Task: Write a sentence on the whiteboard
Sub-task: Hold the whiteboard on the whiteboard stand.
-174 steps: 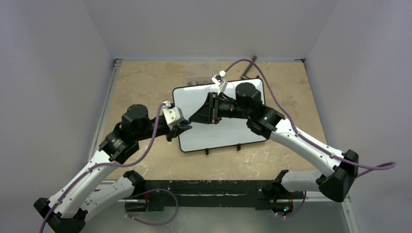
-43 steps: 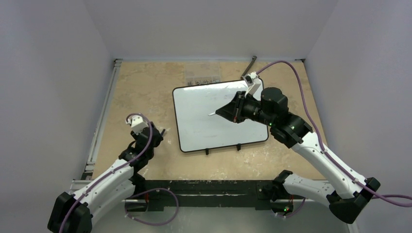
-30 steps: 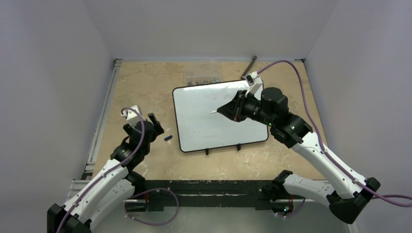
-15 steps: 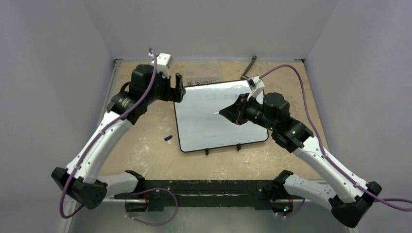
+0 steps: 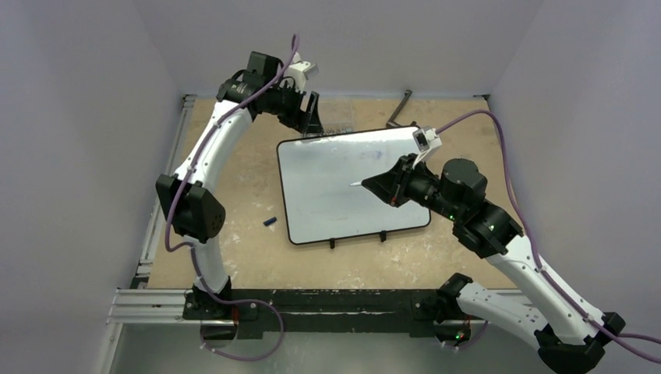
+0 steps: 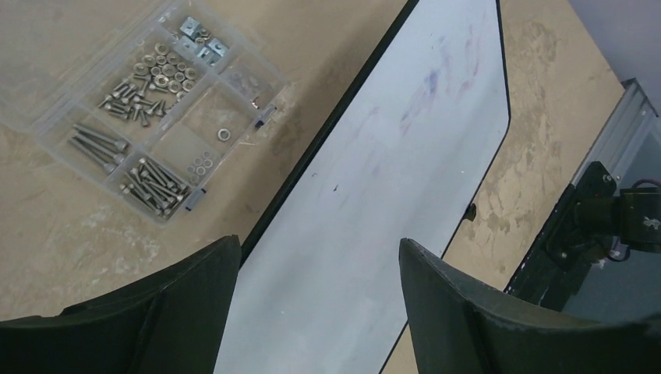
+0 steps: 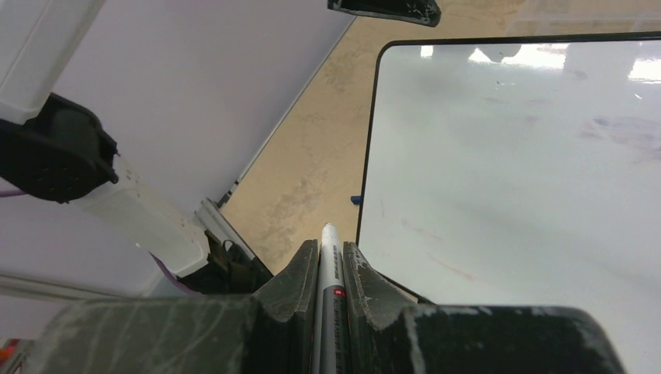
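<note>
**Ready to write, nothing written yet**

Top view: your right claw (image 5: 383,187) aims the marker (image 5: 358,184) at the middle of the whiteboard (image 5: 319,210), which stands tilted on the table (image 5: 234,156). Your left claw (image 5: 310,117) hangs over the board's far edge, probably to steady it.
Left wrist: fingers apart, empty. The board is bare except for a purple smudge (image 6: 429,82).
Right wrist: fingers clamped on the marker. The tip doesn't touch the board.

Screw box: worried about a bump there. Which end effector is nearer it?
Left. The left end effector hangs beside the screw box at the board's far edge; the right end effector, gripping a marker, is over mid-board.
</note>
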`<state>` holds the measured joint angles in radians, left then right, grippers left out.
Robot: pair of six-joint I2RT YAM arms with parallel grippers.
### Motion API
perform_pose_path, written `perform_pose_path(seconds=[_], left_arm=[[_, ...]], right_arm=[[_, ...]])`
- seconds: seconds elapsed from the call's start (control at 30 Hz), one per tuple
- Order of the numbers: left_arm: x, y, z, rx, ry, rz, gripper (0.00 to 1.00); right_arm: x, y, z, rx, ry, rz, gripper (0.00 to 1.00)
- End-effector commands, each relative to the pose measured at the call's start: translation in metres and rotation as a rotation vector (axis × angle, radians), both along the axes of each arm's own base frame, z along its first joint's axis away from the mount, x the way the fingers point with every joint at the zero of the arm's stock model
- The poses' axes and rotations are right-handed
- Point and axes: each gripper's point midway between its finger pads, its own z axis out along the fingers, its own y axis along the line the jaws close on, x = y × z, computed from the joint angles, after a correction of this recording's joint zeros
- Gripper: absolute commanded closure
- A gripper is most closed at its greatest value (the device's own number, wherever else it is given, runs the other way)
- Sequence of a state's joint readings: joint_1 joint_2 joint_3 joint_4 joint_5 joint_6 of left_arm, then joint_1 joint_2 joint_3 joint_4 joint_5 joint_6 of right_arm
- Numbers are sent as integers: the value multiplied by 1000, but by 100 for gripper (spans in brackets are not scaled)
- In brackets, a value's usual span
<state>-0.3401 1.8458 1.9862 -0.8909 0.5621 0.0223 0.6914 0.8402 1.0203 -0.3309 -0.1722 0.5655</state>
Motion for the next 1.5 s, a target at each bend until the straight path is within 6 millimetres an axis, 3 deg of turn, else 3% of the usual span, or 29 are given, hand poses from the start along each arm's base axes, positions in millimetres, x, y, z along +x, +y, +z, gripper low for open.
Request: perform_pose_path(seconds=[0.0, 0.3, 0.47, 0.73, 1.13, 1.47], left_arm=[[-1, -7, -4, -68, 80, -114, 27], [12, -5, -42, -100, 181, -162, 26], [2, -8, -54, -126, 248, -196, 33], [-24, -9, -57, -176, 302, -216, 40], [-56, -17, -67, -207, 365, -248, 42], [-63, -25, -66, -192, 372, -249, 55]], right_arm=[[-1, -12, 1, -17, -17, -38, 100], [-6, -11, -4, -16, -2, -22, 100], [-6, -12, -5, -23, -3, -24, 100], [-3, -7, -9, -21, -3, -12, 100], [0, -3, -9, -22, -9, -3, 100], [3, 4, -9, -16, 4, 13, 100]])
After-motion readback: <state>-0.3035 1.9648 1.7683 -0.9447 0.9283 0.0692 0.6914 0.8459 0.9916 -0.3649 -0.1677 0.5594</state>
